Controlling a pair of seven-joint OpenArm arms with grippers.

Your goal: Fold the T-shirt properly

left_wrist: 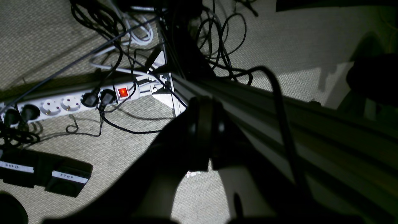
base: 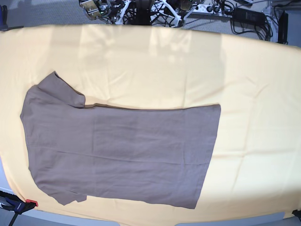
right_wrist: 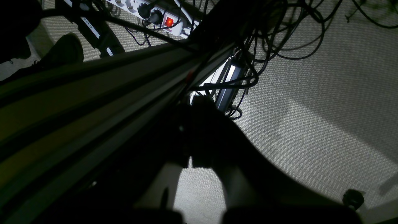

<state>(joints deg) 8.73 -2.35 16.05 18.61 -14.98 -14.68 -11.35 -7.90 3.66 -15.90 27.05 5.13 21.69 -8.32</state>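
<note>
Base: T-shirt [base: 117, 150] flat on yellow cloth [base: 244, 70], arms partly seen at top edge | Wrists: left end effector [left_wrist: 203, 137], right end effector [right_wrist: 194, 140] clenched, empty; carpet [left_wrist: 93, 146] beneath; power strip [left_wrist: 71, 104] beyond left.

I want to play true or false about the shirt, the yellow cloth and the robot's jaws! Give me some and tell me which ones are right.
1. The T-shirt lies spread flat on the yellow cloth. True.
2. The T-shirt is already folded into a small square. False: it is laid out whole, with both short sleeves showing.
3. The left gripper has its jaws shut and holds nothing. True.
4. The right gripper is pinching a sleeve. False: it is shut on nothing, down beside the table over the carpet.
5. The power strip on the floor has a red lit switch. True.
</note>
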